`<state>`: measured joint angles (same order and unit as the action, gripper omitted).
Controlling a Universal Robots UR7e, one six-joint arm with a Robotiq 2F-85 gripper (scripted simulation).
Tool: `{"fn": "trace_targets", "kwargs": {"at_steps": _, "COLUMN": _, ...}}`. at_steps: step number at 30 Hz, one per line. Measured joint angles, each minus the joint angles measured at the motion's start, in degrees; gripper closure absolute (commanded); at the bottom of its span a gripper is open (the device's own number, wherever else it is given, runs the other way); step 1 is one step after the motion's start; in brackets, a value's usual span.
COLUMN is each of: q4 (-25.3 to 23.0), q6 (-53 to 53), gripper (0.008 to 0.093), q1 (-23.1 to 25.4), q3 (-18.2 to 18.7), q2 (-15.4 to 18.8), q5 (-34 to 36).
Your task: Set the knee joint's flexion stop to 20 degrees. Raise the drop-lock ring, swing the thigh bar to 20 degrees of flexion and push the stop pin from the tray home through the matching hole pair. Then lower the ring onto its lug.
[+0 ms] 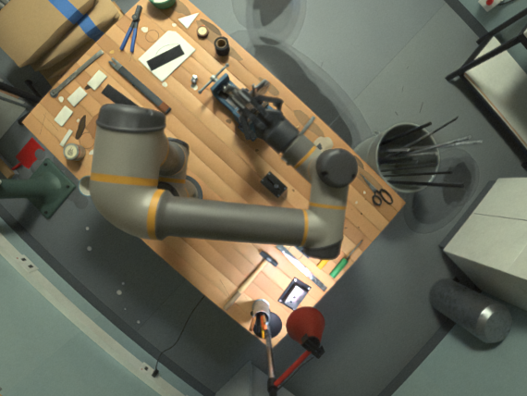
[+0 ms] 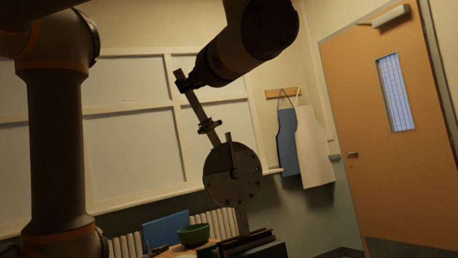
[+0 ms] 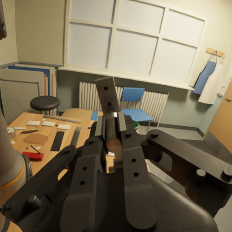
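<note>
The knee joint's thigh bar [image 2: 198, 110] rises from the round hinge disc [image 2: 233, 174] and leans to the left, away from the short upright pointer on the disc. The drop-lock ring [image 2: 207, 125] sits raised partway up the bar, above the disc. The joint stands clamped in a blue vise [image 1: 235, 102] at the far side of the wooden bench. A small black tray [image 1: 273, 183] lies on the bench nearer the arm; I cannot tell whether the stop pin is in it. My gripper [image 3: 110, 123] is closed around the thigh bar [image 3: 107, 98] near its upper end.
The robot's own arm [image 1: 222, 222] spans the middle of the bench. Hand tools, white pads and a hammer [image 1: 252, 276] are scattered over the bench. A bucket of rods [image 1: 409, 156] stands off the right edge, and a red lamp [image 1: 305, 324] at the near corner.
</note>
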<state>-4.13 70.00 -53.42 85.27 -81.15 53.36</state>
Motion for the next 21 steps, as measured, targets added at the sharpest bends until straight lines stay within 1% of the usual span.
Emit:
{"fn": "trace_targets", "kwargs": {"at_steps": 14, "q4": 0.0, "q6": 0.0, "gripper": 0.0934, "q1": 0.0, "q3": 0.0, "q2": 0.0, "q5": 0.0}}
{"fn": "trace_targets", "kwargs": {"at_steps": 15, "q4": 0.0, "q6": 0.0, "gripper": 0.0924, "q1": 0.0, "q3": 0.0, "q2": 0.0, "q5": 0.0}}
{"fn": "trace_targets", "kwargs": {"at_steps": 21, "q4": 0.0, "q6": 0.0, "gripper": 0.0804, "q1": 0.0, "q3": 0.0, "q2": 0.0, "q5": 0.0}}
